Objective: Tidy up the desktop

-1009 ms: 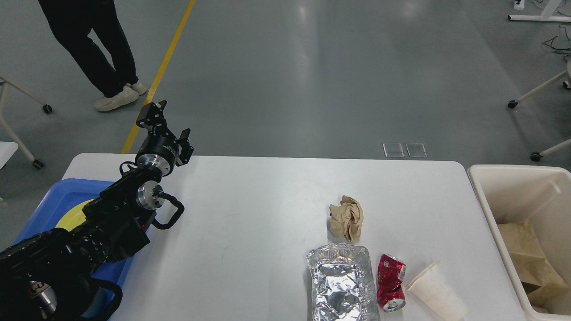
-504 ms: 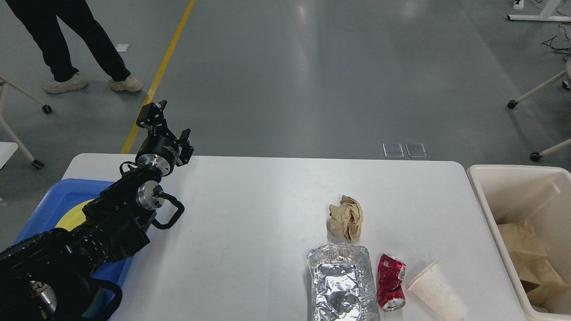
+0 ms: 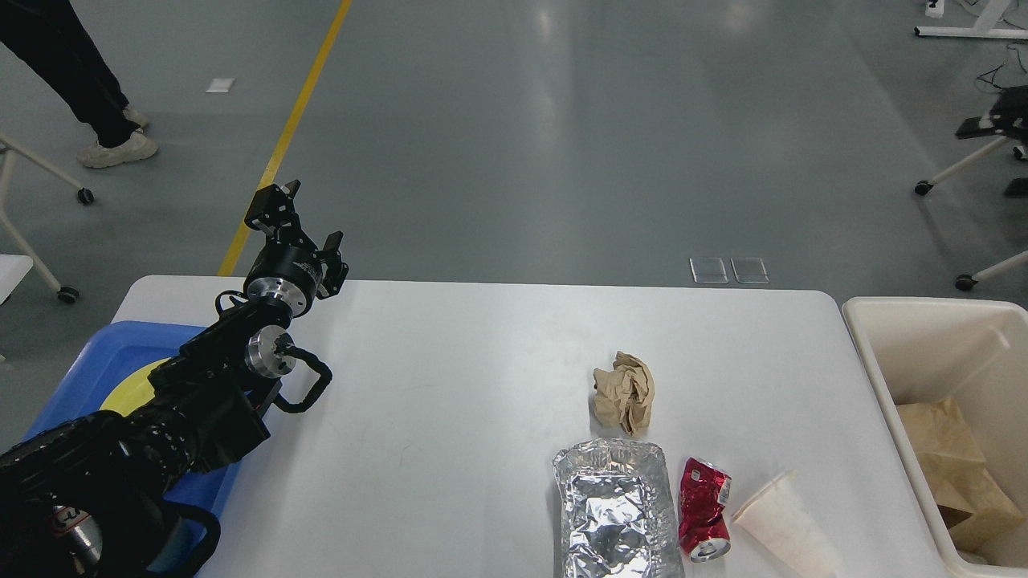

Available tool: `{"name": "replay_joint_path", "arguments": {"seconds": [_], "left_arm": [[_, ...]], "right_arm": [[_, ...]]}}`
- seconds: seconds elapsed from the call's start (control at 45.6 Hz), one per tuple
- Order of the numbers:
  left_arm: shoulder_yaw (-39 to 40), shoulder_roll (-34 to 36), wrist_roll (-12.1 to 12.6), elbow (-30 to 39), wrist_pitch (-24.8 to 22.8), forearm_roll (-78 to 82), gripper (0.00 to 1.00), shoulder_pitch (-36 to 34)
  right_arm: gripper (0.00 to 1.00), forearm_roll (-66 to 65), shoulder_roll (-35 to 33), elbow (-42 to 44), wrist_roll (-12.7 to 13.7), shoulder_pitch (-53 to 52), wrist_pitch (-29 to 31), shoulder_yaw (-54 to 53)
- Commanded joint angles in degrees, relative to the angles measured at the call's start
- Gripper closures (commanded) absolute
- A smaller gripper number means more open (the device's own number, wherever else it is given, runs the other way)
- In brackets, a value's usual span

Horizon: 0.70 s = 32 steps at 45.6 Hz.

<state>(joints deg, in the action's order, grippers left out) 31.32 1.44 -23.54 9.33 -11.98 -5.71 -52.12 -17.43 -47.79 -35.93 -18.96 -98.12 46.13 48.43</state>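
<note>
Desktop, white with rounded corners, filling the lower middle of the head view and standing on a glossy grey floor. At far left, a person's legs in dark trousers and pale shoes stepping near the top corner, beside a white frame on castors. Running up the floor just right of that, a yellow line. On the desktop's left edge, a blue tray holding something yellow, partly hidden under the black left arm. Reaching up over the far left corner of the desktop, the left gripper, fingers spread apart and holding nothing. Lying right of centre, a crumpled brown paper ball. Resting just nearer, a crinkled foil tray, then a crushed red can just beside it, then a white paper cup tipped on its side. Set in the floor beyond the far edge, two small clear plates. Standing off the right end, a cream bin containing brown paper. Showing at far right, wheeled chair legs. Right gripper just appearing at the far right edge.
</note>
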Motion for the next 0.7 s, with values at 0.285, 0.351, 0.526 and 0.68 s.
{"name": "replay_joint_path", "arguments": {"seconds": [0.285,0.351,0.526,0.68], "left_arm": [[0.06,-0.03,0.08,-0.01,0.03,0.0,0.04,0.0],[-0.03,0.05,0.08,-0.01,-0.06,0.0,0.04,0.0],[0.06,0.05,-0.01,0.08,0.03,0.0,0.04,0.0],[-0.03,-0.03,-0.01,-0.01,-0.06,0.0,0.04,0.0]], "right_arm": [[0.0,-1.73,13.6,-20.14,-0.02,-11.74,2.3,12.83],[0.0,-1.55,15.53,-21.72,-0.02,-12.09,2.03,13.1],[0.0,-1.29,21.33,-24.98,-0.02,-11.04,0.63,13.19],[0.0,-0.76,26.34,-24.98,-0.02,-7.35,-4.2,12.66]]}}
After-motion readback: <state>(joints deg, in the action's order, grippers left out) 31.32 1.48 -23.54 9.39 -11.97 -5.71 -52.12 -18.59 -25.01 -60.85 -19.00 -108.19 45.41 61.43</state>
